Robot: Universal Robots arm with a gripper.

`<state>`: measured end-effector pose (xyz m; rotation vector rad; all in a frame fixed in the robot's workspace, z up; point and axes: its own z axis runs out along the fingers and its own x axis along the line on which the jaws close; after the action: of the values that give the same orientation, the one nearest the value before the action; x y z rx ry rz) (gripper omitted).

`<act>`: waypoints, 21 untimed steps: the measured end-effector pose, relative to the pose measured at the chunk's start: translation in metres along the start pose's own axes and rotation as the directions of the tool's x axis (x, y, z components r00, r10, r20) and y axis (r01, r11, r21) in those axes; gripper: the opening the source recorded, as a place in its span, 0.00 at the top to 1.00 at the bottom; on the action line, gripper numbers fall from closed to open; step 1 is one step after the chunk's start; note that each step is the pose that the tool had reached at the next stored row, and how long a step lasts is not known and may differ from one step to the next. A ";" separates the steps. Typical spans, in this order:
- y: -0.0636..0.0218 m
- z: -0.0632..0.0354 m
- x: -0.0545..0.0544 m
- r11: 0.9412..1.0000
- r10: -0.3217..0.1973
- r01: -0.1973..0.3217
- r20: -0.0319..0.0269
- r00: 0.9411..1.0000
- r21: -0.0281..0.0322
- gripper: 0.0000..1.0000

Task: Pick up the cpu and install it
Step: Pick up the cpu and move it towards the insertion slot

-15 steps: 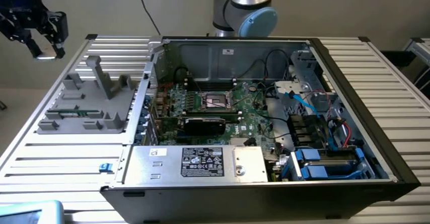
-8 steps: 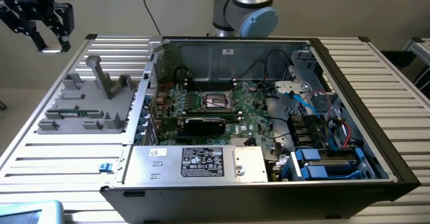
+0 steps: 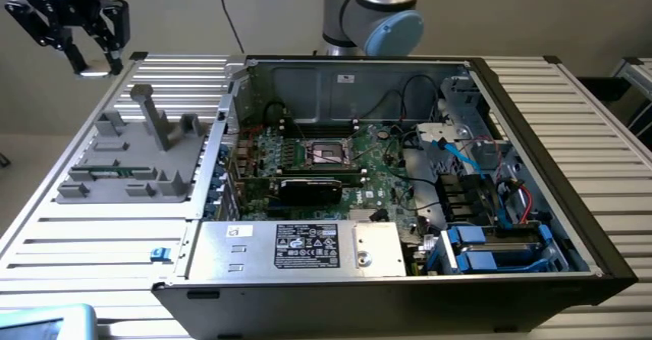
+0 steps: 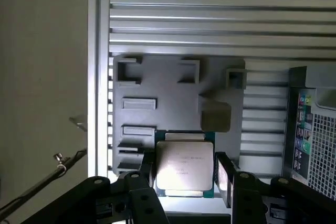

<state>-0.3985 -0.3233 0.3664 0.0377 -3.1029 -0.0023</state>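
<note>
Cpu (image 4: 185,161) apparently clamped in gripper (image 4: 186,176); contact edges indistinct.

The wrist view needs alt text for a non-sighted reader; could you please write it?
The cpu, silver top facing the camera, is gripped between the gripper's black jaws, with a grey fixture tray and ribbed metal table beyond.

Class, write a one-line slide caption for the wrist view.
Gripper holds the cpu between its fingers, above the grey tray beside the computer case.
</note>
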 end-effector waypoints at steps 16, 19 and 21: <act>-0.0015 -0.0155 -0.061 1.000 0.000 0.000 0.000 1.000 0.000 0.44; -0.0019 -0.0188 -0.072 1.000 0.000 0.000 0.000 1.000 0.000 0.44; -0.0021 -0.0207 -0.080 1.000 0.000 0.000 0.000 1.000 0.000 0.44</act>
<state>-0.3181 -0.3234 0.3840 0.0376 -3.1028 -0.0023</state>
